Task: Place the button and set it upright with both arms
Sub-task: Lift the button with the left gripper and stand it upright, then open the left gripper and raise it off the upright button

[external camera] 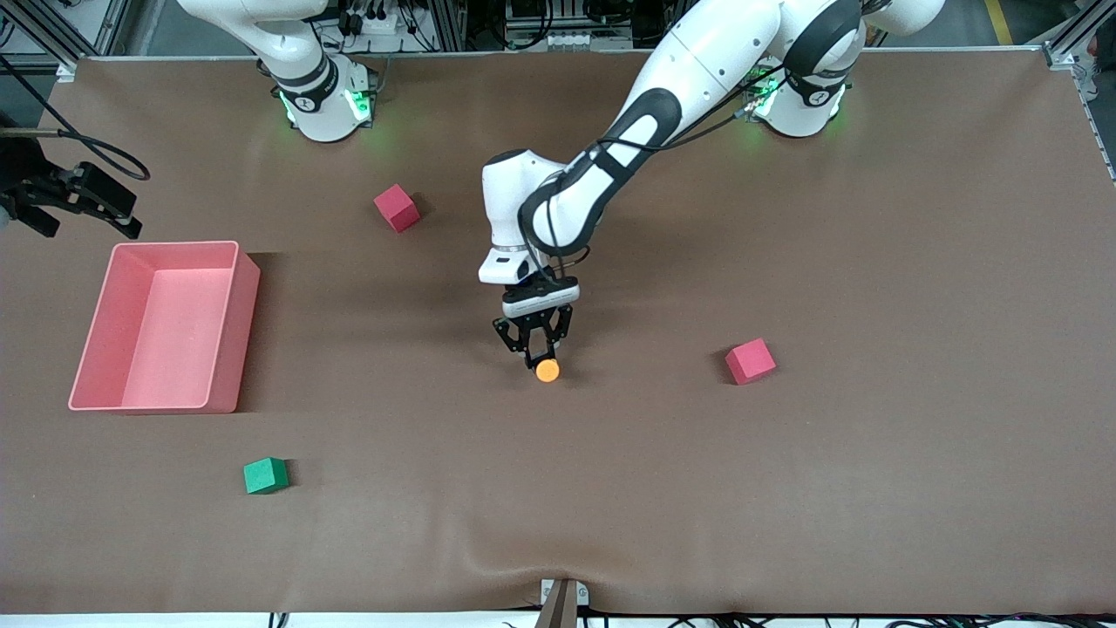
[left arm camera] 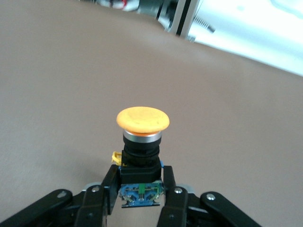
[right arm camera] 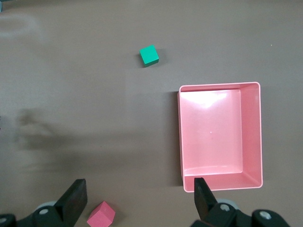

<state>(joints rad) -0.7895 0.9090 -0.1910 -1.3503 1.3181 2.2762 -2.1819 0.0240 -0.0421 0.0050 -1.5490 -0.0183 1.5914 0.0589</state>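
The button [external camera: 547,371] has a round orange cap [left arm camera: 143,119] on a short black body. My left gripper [external camera: 540,353] is shut on that body near the middle of the table. In the left wrist view the fingers [left arm camera: 111,182] press the black body from both sides, and the cap points away from the left gripper [left arm camera: 140,183]. The button is clear of the brown cloth. My right gripper [right arm camera: 139,201] shows in the front view. It hangs high and open with nothing between its fingers, over the table beside the pink bin [right arm camera: 220,86].
A pink bin [external camera: 166,246] stands toward the right arm's end. One red cube [external camera: 397,208] [right arm camera: 101,216] lies near the right arm's base, another red cube [external camera: 750,360] beside the button. A green cube [external camera: 265,475] [right arm camera: 149,55] lies nearer the camera. My right gripper [external camera: 83,199] hangs beside the bin.
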